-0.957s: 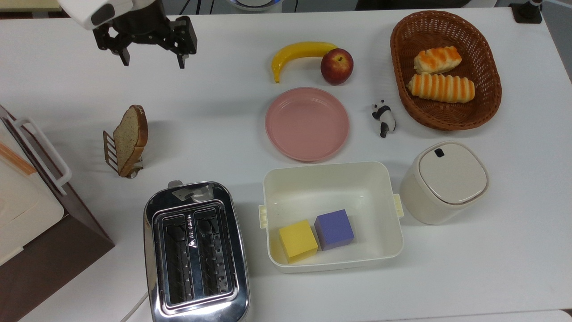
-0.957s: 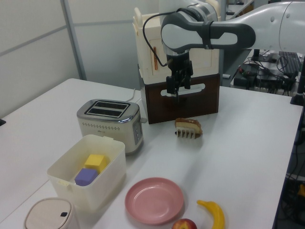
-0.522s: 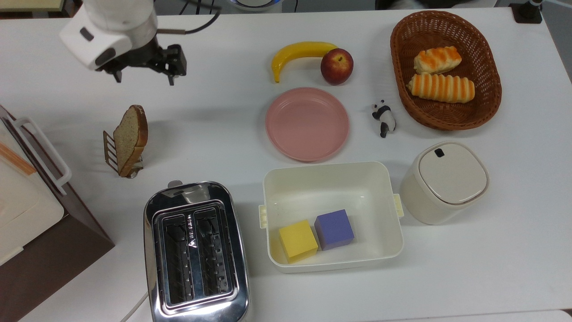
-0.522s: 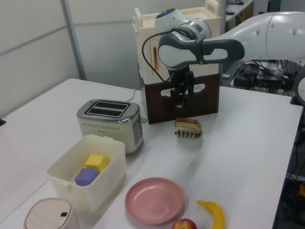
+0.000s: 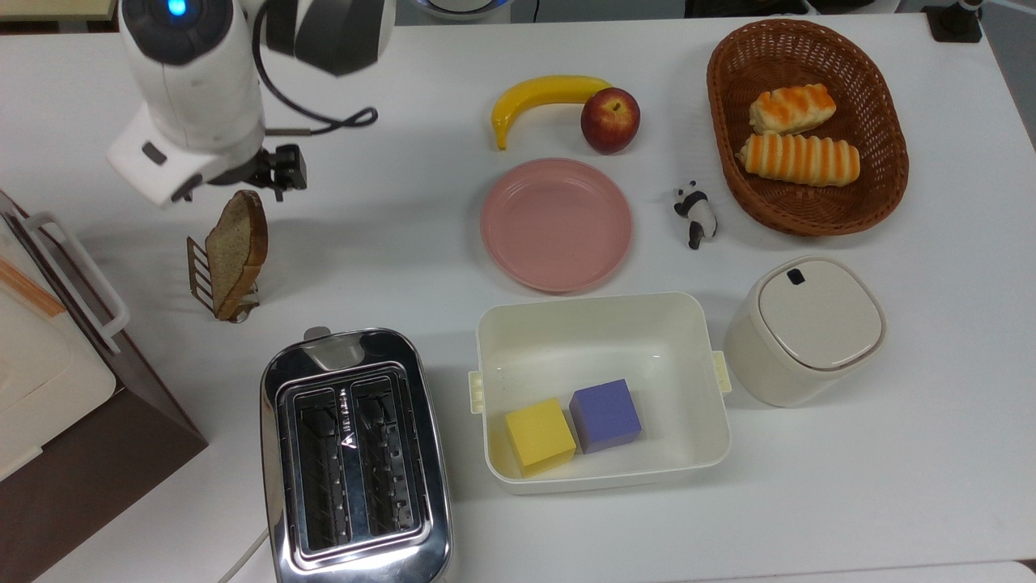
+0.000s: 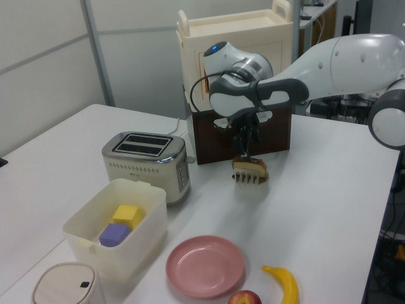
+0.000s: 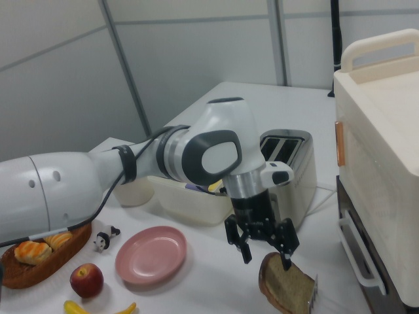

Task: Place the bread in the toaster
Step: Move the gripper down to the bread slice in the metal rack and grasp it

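Lowered toward the tan, brown-crusted bread [image 5: 233,247], the end effector [image 7: 264,252] hangs spread open.

At the upper left of the top view the arm [image 5: 194,89] is white with dark grey joints and a blue light, ending in a black claw [image 5: 271,174]. Below it the bread [image 5: 235,247] is tan and speckled with a brown crust. The toaster [image 5: 354,457] at the bottom is shiny chrome with dark slots. On the white surface [image 5: 850,486] sit a yellow banana [image 5: 538,99], a red apple [image 5: 609,119], a pink plate [image 5: 556,224], a black-and-white panda figure [image 5: 694,212], and a brown wicker basket [image 5: 724,105] of orange-striped rolls [image 5: 797,158]. The cream box [image 5: 603,324] holds a yellow cube [image 5: 539,436] and a purple cube [image 5: 605,414].
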